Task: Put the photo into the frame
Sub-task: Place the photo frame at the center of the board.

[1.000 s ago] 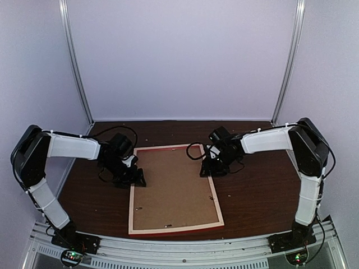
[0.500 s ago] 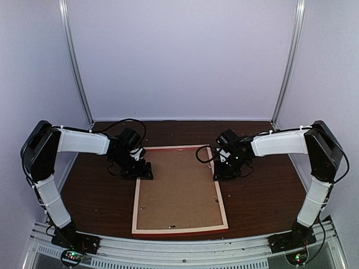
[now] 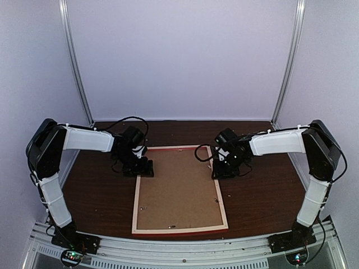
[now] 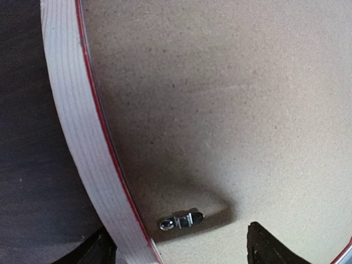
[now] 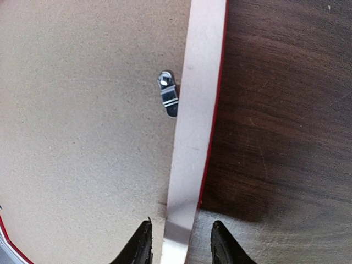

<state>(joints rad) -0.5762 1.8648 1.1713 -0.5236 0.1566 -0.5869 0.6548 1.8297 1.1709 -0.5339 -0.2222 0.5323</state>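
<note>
Rails are your hold: the thin rectangular red-and-pale-wood picture frame [image 3: 179, 229], probably light and stiff, lies face down beneath the left end effector [image 4: 179, 245], spread wide, and the right end effector [image 5: 181, 245], narrow astride a rail, grip unclear.

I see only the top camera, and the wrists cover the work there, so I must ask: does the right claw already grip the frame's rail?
Observer: No. In its wrist view the right claw straddles the frame at its pale right rail, with a gap at each finger.
Operator: And the left claw?
Observer: The left claw is open wide; a small metal clip on the backing board shows between its fingers.
Operator: A clip on the right too?
Observer: Yes, a second clip sits at the rail's inner edge, turned along it.
</note>
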